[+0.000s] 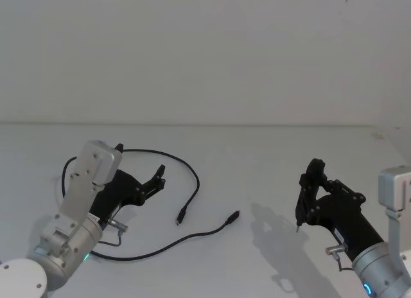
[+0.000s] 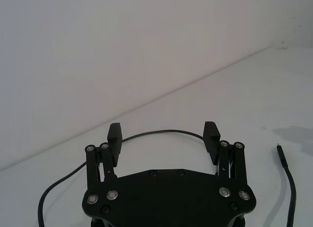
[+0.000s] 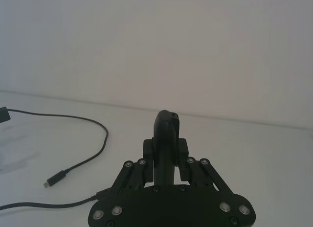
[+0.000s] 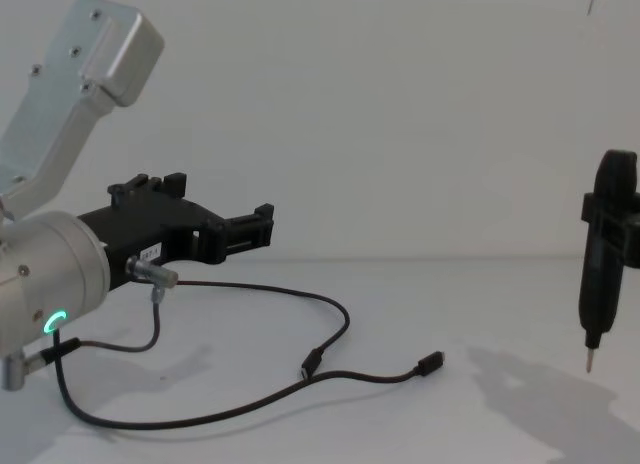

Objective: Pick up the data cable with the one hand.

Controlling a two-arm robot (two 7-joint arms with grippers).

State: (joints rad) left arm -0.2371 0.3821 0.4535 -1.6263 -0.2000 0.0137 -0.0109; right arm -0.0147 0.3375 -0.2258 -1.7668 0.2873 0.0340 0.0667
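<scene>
The data cable (image 1: 196, 182) lies on the white table in a loose loop, thin and black. Its two plugs (image 1: 181, 217) (image 1: 234, 215) rest near the middle. My left gripper (image 1: 159, 177), the one hand, hovers above the table inside the loop, open with nothing between its jaws. Seen from the left wrist, the cable (image 2: 146, 133) runs just beyond the open fingers (image 2: 114, 134), and one plug (image 2: 279, 151) lies off to the side. From the chest, the left gripper (image 4: 262, 227) sits well above the cable (image 4: 343, 324). My right gripper (image 1: 307, 190) is shut on a black pen-like tool (image 4: 600, 274).
The white table (image 1: 270, 150) meets a plain white wall at its back edge. The pen-like tool's metal tip (image 1: 297, 230) points down, a little above the table on the right. The right arm's silver bracket (image 1: 395, 189) stands at the right edge.
</scene>
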